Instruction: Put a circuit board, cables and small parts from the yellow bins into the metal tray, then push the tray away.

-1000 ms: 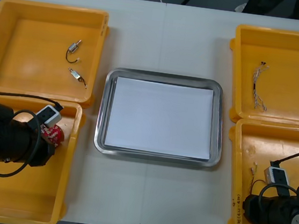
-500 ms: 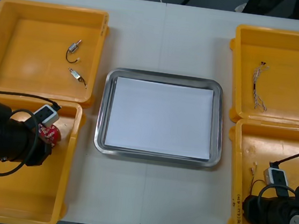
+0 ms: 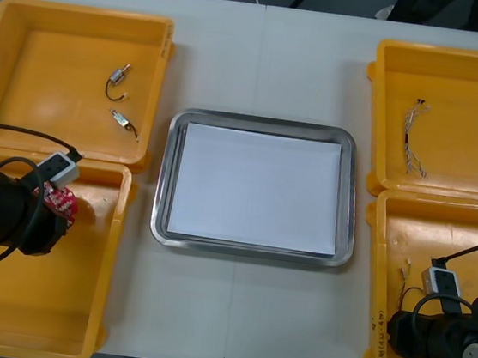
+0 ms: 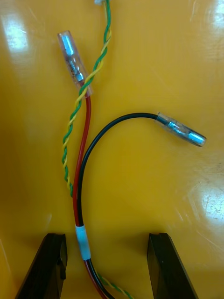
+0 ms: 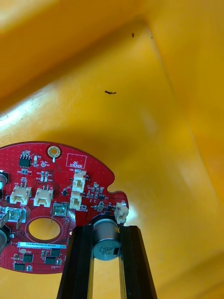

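My left gripper [image 5: 106, 236] is shut on a round red circuit board [image 5: 51, 196], its fingers clamping a small grey cylinder at the board's edge. In the front view the board [image 3: 62, 201] shows at the tip of the left arm, inside the near left yellow bin [image 3: 75, 325]. My right gripper [image 4: 106, 243] is open, low over the floor of the near right yellow bin [image 3: 450, 225]. A red and black cable [image 4: 81, 187] with a white band runs up between its fingers, beside a twisted green and yellow cable [image 4: 70, 140]. The metal tray [image 3: 163, 179], white inside, lies between the bins.
Two small metal parts [image 3: 119, 79] lie in the far left bin [image 3: 29, 51]. A thin cable [image 3: 413, 140] lies in the far right bin [image 3: 474, 85]. Bare table surrounds the tray on its near and far sides.
My left gripper has moved to the left within the near left bin, carrying the red board with it. The right arm has barely shifted.
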You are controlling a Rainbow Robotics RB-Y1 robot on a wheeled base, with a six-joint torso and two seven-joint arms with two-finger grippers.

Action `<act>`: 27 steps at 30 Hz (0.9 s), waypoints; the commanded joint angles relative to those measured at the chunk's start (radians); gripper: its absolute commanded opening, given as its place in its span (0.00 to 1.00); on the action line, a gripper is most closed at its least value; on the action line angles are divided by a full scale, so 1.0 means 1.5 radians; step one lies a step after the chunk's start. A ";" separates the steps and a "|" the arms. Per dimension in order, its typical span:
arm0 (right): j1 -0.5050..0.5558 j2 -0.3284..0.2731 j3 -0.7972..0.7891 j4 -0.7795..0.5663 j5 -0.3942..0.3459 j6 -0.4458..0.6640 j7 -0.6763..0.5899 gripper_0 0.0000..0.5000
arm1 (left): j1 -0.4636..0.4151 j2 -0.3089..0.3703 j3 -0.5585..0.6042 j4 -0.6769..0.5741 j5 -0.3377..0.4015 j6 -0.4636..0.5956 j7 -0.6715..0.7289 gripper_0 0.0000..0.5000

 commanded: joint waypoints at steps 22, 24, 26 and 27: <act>-0.058 -0.004 -0.085 -0.082 -0.029 0.169 -0.003 0.00 | -0.219 -0.001 0.012 -0.179 0.111 0.291 0.215 0.00; -0.075 -0.007 -0.102 -0.099 -0.035 0.204 -0.002 0.00 | -0.256 -0.012 -0.012 -0.178 0.106 0.310 0.251 0.00; -0.090 -0.010 -0.119 -0.112 -0.040 0.236 -0.001 0.00 | -0.287 -0.022 -0.037 -0.177 0.103 0.323 0.283 0.00; -0.100 -0.012 -0.132 -0.122 -0.043 0.258 0.000 0.00 | -0.310 -0.028 -0.054 -0.171 0.102 0.331 0.303 0.00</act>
